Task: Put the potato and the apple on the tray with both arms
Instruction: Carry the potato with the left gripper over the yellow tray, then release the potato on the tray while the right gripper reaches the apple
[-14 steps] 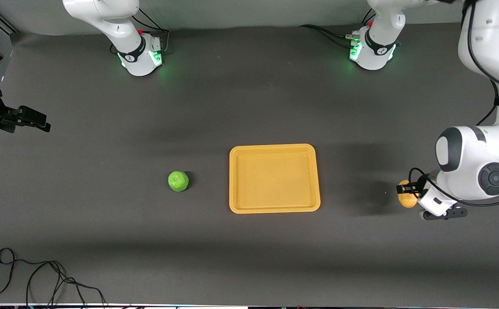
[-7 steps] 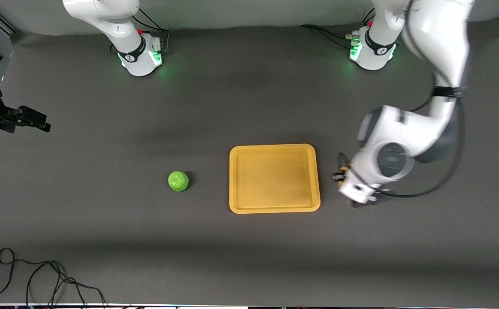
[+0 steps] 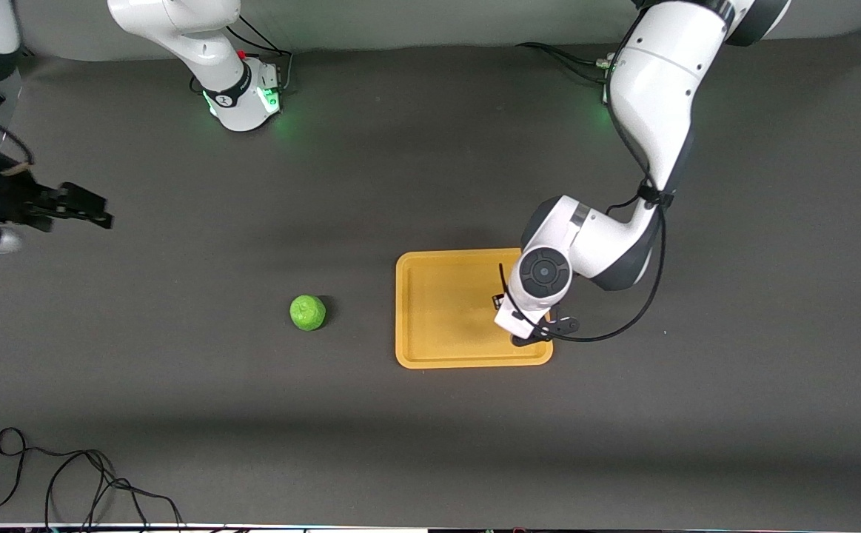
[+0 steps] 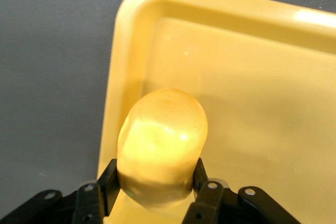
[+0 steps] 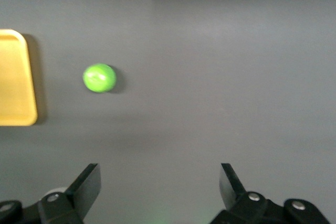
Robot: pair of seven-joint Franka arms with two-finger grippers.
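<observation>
My left gripper [image 3: 502,302] hangs over the yellow-orange tray [image 3: 445,296], near the tray end toward the left arm. In the left wrist view it [image 4: 155,174] is shut on the yellow-orange potato [image 4: 161,140], held just above the tray floor [image 4: 252,77] near a rounded corner. The wrist hides the potato in the front view. The green apple [image 3: 307,312] lies on the mat beside the tray, toward the right arm's end. My right gripper [image 3: 93,215] is open and empty, high over the right arm's end of the table. Its wrist view [image 5: 160,182] shows the apple [image 5: 99,77] and a tray corner [image 5: 13,77].
A loose black cable [image 3: 67,481] lies on the mat at the corner nearest the front camera, at the right arm's end. The right arm's base [image 3: 241,96] stands at the table edge farthest from the front camera.
My left arm has swung from the left arm's end of the table to over the tray, carrying the potato. My right gripper has shifted slightly toward the middle of the table.
</observation>
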